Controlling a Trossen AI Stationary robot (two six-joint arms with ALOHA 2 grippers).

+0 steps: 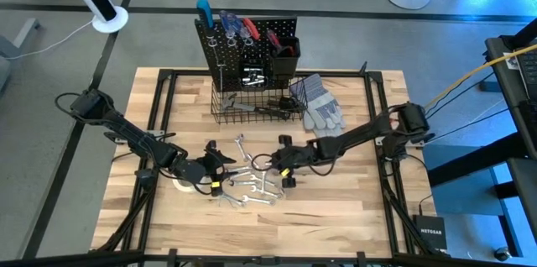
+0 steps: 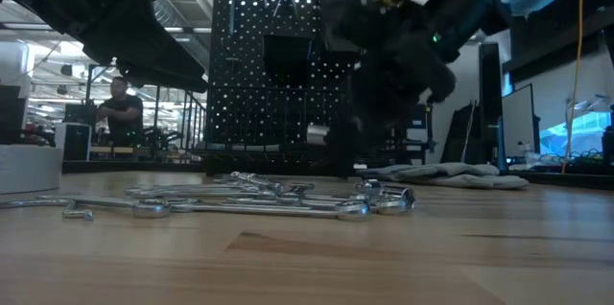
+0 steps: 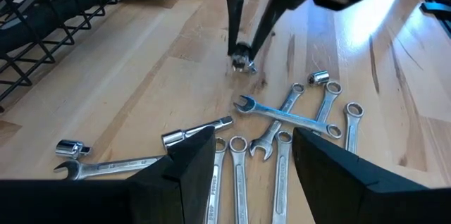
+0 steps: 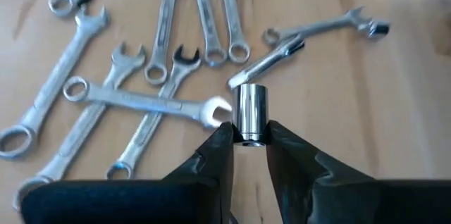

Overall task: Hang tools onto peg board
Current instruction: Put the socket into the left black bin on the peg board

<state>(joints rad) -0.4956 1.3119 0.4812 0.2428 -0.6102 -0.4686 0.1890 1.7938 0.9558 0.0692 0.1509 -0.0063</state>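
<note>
Several silver wrenches lie loose on the wooden table, near its middle. My right gripper is shut on a small silver socket just right of the pile, a little above the wood. My left gripper hovers open over the pile's left part, with wrenches below its fingers and nothing between them. The black peg board stands upright at the table's far edge. It has red- and blue-handled tools on it and a wire basket at its base. My right gripper pinches the socket by its lower end between its two fingertips. The fingers slant down from the table's right side. The socket stands up beyond the fingertips, lifted clear of the table and of the wrenches.
Grey work gloves lie to the right of the basket. A white roll sits under my left arm by the pile. Bare wood lies along the near edge. A person shows in the room behind the table.
</note>
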